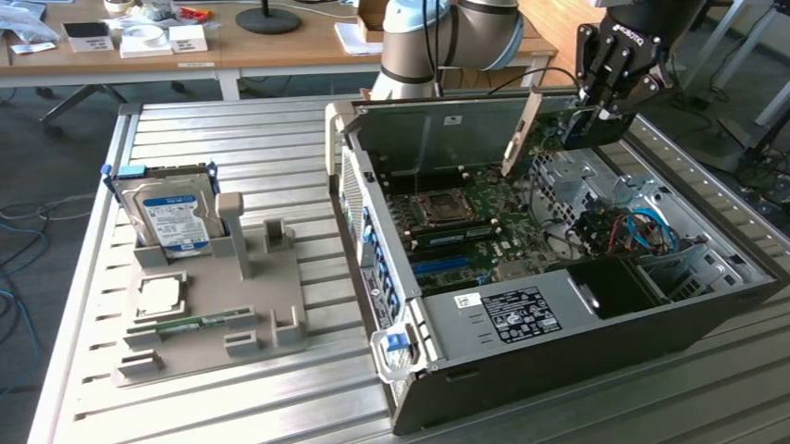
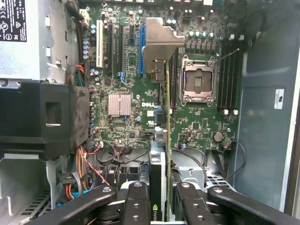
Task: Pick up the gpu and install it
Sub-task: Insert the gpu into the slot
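Bright, even daylight; soft shadows.

The arm [image 1: 450, 37] stands at the far side of the exterior view, its pale grey joint high in the picture; the black wrist [image 1: 642, 18] points downward with a slight tilt; the gripper [image 1: 602, 116] hangs below it, toward the exterior view's right; in the wrist view its black fingers [image 2: 136, 204] are drawn in on either side of the gpu [image 2: 167, 122], clamping it edge-on, the card reaching out past the fingertips.
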Tool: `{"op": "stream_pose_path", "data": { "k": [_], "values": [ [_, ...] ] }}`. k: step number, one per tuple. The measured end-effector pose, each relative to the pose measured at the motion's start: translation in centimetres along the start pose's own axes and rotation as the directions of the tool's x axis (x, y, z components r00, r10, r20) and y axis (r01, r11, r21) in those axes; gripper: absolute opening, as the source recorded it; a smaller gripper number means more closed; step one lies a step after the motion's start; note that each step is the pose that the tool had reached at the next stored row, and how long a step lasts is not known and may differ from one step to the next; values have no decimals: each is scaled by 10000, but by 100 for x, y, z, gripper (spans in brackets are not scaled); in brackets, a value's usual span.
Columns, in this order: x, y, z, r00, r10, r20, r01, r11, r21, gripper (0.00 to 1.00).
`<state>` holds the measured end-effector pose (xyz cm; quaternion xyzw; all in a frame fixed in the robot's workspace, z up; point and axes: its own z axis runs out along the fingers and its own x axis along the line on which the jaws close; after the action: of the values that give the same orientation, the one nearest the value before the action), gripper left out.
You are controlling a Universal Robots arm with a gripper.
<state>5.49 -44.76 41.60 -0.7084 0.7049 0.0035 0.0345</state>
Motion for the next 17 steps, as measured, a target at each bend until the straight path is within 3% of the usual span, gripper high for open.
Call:
{"op": "stream_pose_path", "data": {
  "k": [9, 17],
  "values": [
    [0, 60, 0, 9996, 290, -29, -290, 9996, 16, 27],
    [-1, 205, -2, 9988, 496, -38, -496, 9988, 27, 27]
  ]
}}
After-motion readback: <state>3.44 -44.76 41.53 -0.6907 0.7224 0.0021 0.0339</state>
